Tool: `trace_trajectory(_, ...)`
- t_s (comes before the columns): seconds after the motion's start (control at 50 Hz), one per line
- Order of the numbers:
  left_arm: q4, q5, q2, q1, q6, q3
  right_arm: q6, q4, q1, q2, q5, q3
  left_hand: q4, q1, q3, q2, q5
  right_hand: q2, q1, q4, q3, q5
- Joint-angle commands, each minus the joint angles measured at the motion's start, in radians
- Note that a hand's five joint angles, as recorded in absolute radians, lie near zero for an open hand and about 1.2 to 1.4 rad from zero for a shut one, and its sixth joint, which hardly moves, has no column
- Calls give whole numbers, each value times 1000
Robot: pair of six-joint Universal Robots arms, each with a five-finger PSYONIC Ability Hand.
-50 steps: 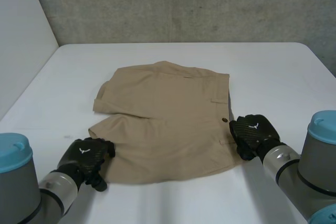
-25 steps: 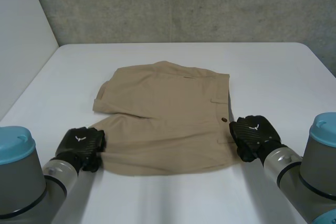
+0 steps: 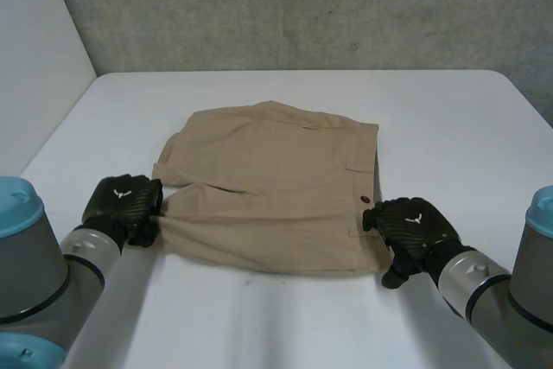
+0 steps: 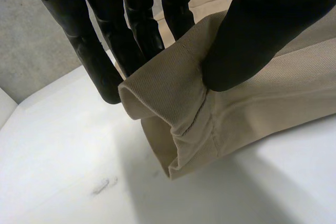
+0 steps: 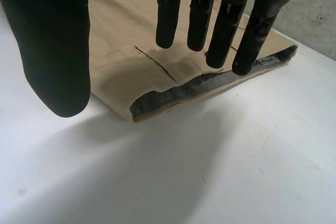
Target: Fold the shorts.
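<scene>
**Head view.** You see the tan shorts (image 3: 272,183) lying flat on the white table (image 3: 449,118). The left hand (image 3: 121,205) is at the shorts' near leg hem. The right hand (image 3: 410,226) is at the shorts' waistband end, just beside the button (image 3: 365,200).

**Left wrist view.** Note the left hand's thumb (image 4: 262,35) and fingers (image 4: 100,51) pinching the leg hem (image 4: 173,98) of the shorts. The cloth is bunched between them and raised off the table.

**Right wrist view.** Observe the right hand spread above the shorts' waistband corner. Its fingers (image 5: 226,30) are straight, its thumb (image 5: 58,51) is held apart beyond the shorts' edge, and it grips nothing. The grey lining (image 5: 194,90) shows along that edge.
</scene>
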Motion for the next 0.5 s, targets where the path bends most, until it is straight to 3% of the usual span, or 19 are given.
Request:
trace_trajectory(0.02,0,0,-6,0,-4,12,35,-43,9,35,0,-10,206,260,209,201,257,89,147,93,91,91)
trace_trajectory(0.3,-5,-3,-6,-5,-7,21,34,-89,46,117,3,-43,206,260,209,201,257,221,279,225,223,223)
trace_trajectory(0.36,-8,-3,-6,-7,-7,21,34,-112,47,117,5,-42,206,260,209,201,257,341,399,345,343,343)
trace_trajectory(0.46,-11,-3,-6,-11,-10,21,29,-163,46,127,11,-46,206,260,209,201,257,897,955,901,899,899)
trace_trajectory(0.5,-23,-3,-3,-13,-10,19,28,-167,46,132,14,-53,206,260,209,201,257,898,956,902,900,900)
